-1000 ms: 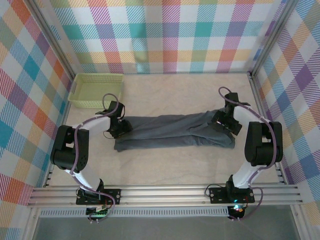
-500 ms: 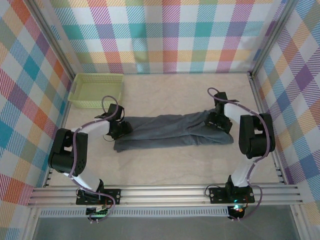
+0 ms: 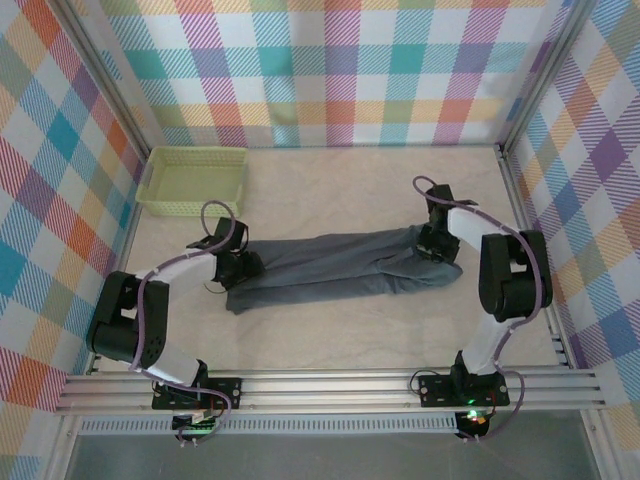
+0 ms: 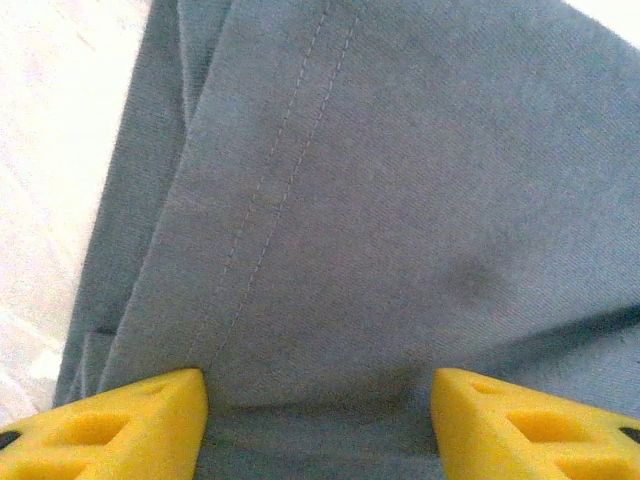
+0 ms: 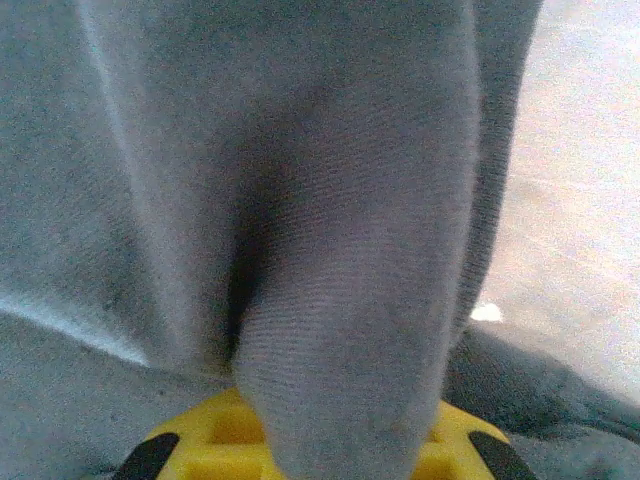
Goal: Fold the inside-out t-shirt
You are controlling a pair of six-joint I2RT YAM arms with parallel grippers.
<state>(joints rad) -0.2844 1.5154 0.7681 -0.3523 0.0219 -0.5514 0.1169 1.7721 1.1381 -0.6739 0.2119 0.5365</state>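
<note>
High rear overview; wrist views seemingly right against t-shirt (image 3: 340,265)

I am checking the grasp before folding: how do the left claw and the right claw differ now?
The left claw is open, its yellow fingers apart over flat cloth; the right claw is shut on a raised fold. The left claw is at the left end of the t-shirt, the right claw at its right end. Both are at the same blue-grey t-shirt.
</note>
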